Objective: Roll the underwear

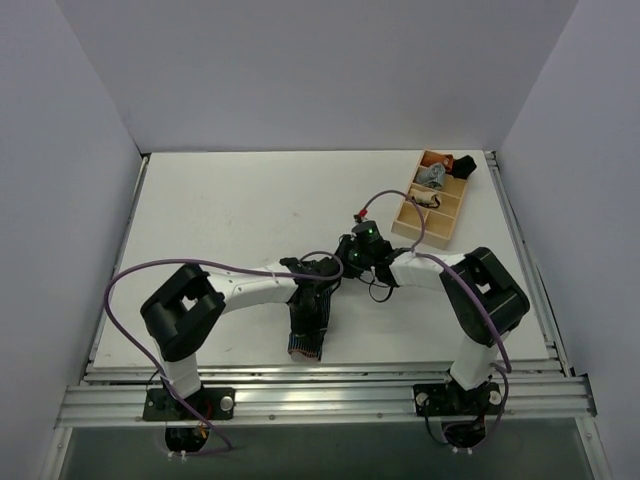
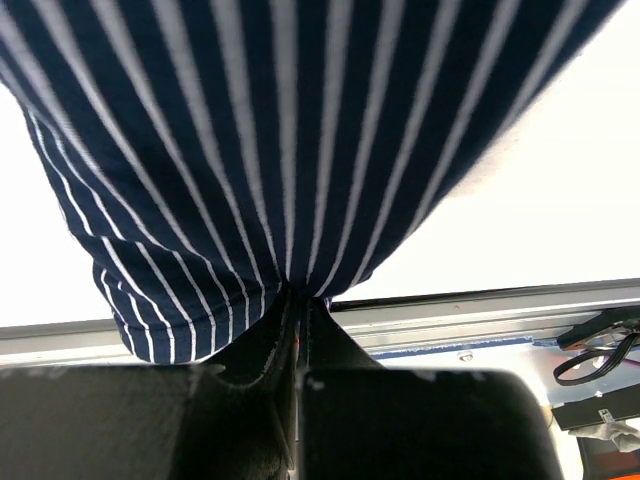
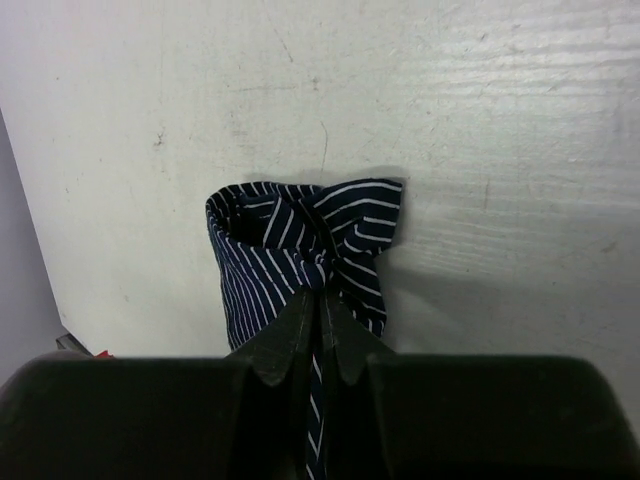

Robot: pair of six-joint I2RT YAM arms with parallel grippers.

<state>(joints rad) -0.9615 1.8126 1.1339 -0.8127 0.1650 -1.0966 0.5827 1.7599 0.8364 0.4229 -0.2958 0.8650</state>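
Gripping the striped underwear (image 1: pixel 307 328) over the near middle of the table (image 1: pixel 230 210), the left claw (image 2: pixel 298 300) and right claw (image 3: pixel 321 300) are both clenched on thin pinches of cloth, which could slip free if they pull apart unevenly.

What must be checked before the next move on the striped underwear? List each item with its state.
1. left end effector shut on the soft dark navy pinstriped cloth underwear: ok.
2. right end effector shut on the same garment: ok.
3. Cloth smooth enough for rolling: not ok; it is bunched at the right end effector's tips.
4. Tidy roll formed: not ok; only a loose bundle shows in the right wrist view.
5. light wooden divided tray well away from the garment: ok.
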